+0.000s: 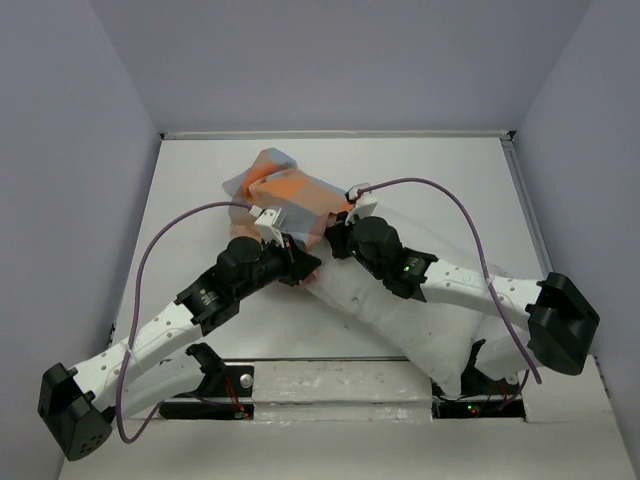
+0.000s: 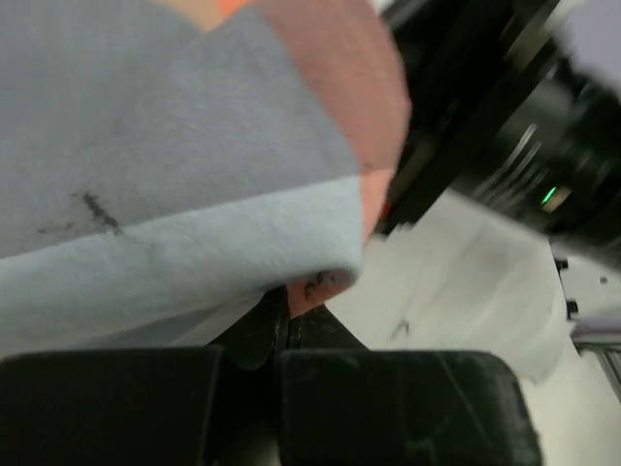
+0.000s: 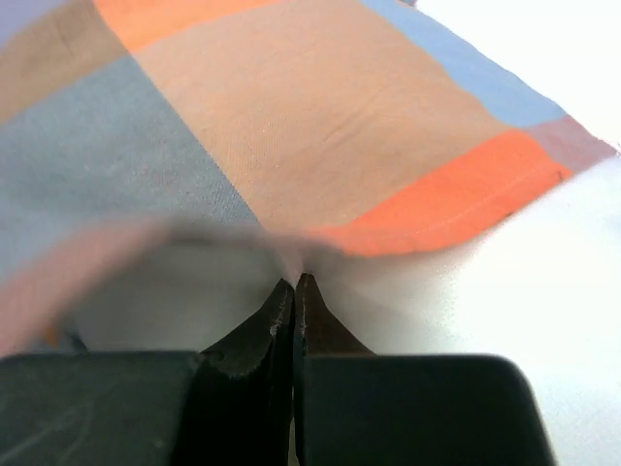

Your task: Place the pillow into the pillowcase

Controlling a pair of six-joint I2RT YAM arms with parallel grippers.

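On the white table, the left gripper and the right gripper clamp the half-on pillowcase, which likely needs tugging lower-right along the pillow next.

Robotics laboratory test cell. A left arm and a right arm are bolted at the near edge of a white table, which is boxed in on three sides by plain lavender walls. A purple cable loops loose beside the left arm.
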